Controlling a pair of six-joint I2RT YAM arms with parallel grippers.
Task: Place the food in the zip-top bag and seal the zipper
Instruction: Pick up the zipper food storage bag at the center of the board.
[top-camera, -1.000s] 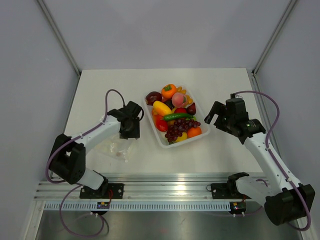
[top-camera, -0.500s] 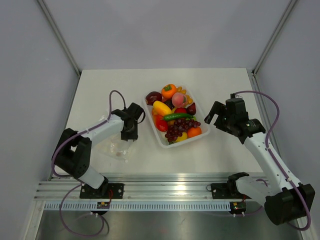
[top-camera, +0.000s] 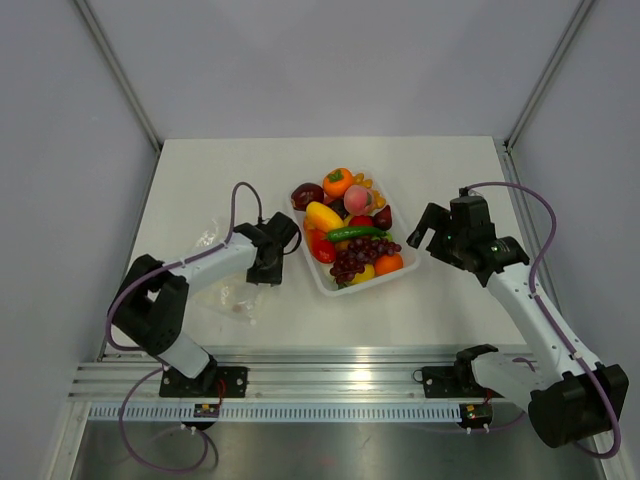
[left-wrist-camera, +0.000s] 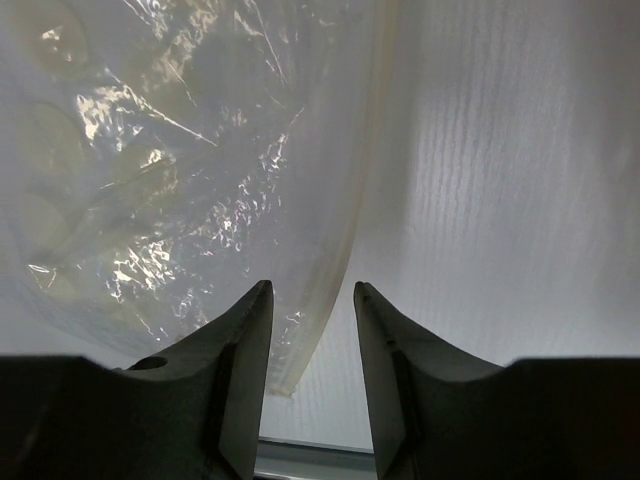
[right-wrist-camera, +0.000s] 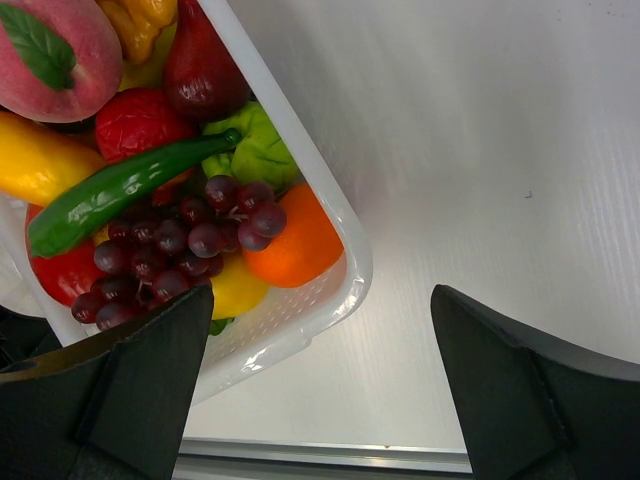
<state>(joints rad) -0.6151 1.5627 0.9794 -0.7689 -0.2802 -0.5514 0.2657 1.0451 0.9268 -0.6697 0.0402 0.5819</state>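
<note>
The zip-top bag lies crumpled and see-through on the table, left of the tray. In the left wrist view the bag fills the left half, and its zipper runs as a pale strip down between the jaws. My left gripper is open a narrow way; the strip's end rests beside the left finger, not pinched. The food is heaped in the white tray. My right gripper is wide open and empty above the tray's near right corner, by the grapes and an orange piece.
The white tray's rim curves between the right fingers. A green chili, a peach and a dark red piece lie in it. Slanted frame posts flank the table, and a metal rail runs along the near edge.
My left gripper has hardly moved along the bag's edge, but its wrist has turned. The right arm has not moved.
</note>
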